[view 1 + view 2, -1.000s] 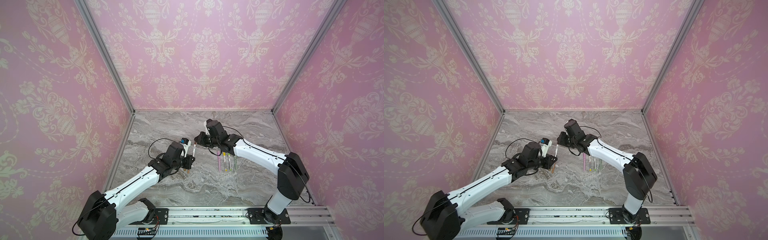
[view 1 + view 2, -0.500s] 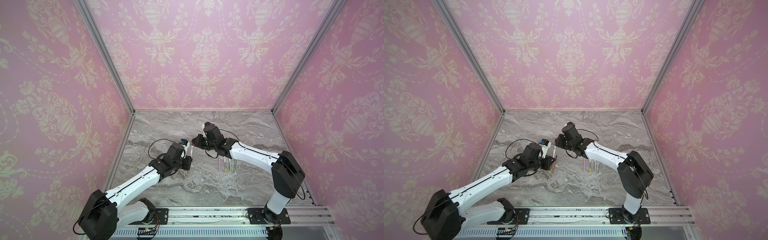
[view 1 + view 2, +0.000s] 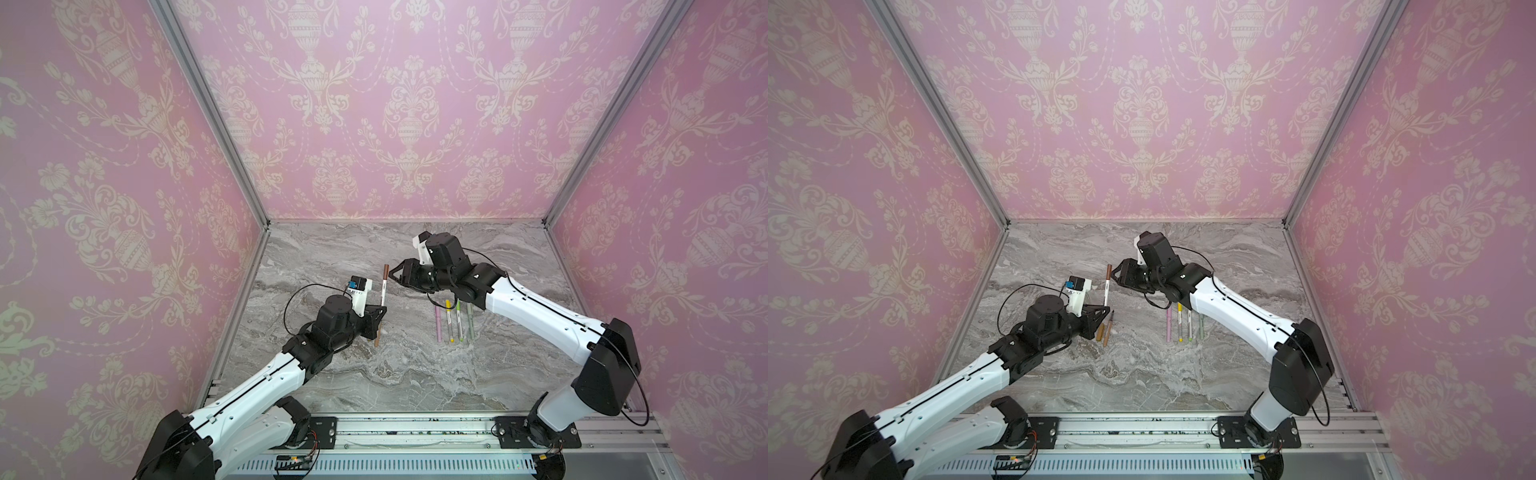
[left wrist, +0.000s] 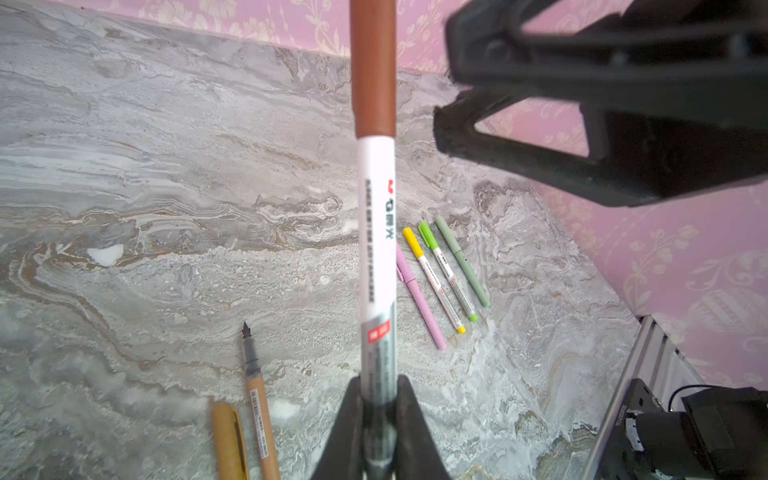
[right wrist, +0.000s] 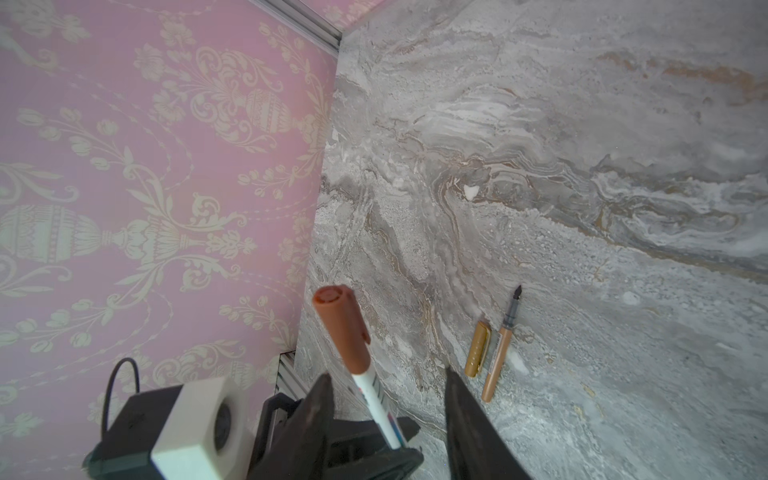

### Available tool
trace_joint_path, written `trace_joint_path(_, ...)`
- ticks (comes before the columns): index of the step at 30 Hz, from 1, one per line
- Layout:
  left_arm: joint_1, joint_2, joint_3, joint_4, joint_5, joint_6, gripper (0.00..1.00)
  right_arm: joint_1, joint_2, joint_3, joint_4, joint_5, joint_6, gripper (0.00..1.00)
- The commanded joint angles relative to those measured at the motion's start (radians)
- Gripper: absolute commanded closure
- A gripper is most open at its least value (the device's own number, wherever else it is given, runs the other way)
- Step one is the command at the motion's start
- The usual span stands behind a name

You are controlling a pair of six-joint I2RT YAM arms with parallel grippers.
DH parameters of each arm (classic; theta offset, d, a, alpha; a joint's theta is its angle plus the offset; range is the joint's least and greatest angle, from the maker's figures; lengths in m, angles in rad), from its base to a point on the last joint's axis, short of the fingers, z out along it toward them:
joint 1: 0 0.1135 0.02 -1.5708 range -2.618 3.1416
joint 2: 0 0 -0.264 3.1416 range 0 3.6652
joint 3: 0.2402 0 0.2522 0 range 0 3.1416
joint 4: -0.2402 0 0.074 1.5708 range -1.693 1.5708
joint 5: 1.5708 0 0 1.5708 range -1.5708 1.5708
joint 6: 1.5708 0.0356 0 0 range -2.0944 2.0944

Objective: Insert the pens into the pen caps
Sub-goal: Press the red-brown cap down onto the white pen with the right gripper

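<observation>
Gripping the white-barrelled pen (image 3: 382, 293) upright by its lower end, left gripper (image 3: 380, 310) is clenched, brown cap (image 3: 385, 271) seated on top; right gripper (image 3: 397, 274) released, jaws apart just right of it. Wrist views resolve the bare nib of the tan pen (image 4: 258, 411), smooth tan cap (image 4: 228, 440) beside it on veined marble (image 4: 145, 208)

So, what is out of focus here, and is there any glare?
In the left wrist view the right gripper is blurred and the brown-capped pen is soft near the lens, while the row of capped pens is sharp. In the right wrist view the tan pen and tan cap are sharp. In both top views the light is even, with no glare on the table.
</observation>
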Motion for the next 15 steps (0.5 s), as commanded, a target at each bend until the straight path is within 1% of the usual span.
trace_joint_path(1, 0.003, -0.011, -0.014, 0.001, 0.025, -0.051, 1.00, -0.004, -0.021, 0.021, -0.065, -0.029, -0.075, 0.54)
trace_joint_path(8, 0.003, 0.027, 0.009, 0.017, 0.036, -0.103, 1.00, 0.041, -0.018, -0.001, -0.037, -0.041, -0.116, 0.53)
trace_joint_path(15, 0.001, 0.020, 0.013, 0.036, 0.043, -0.141, 1.00, 0.070, 0.045, 0.021, -0.062, 0.014, -0.124, 0.52)
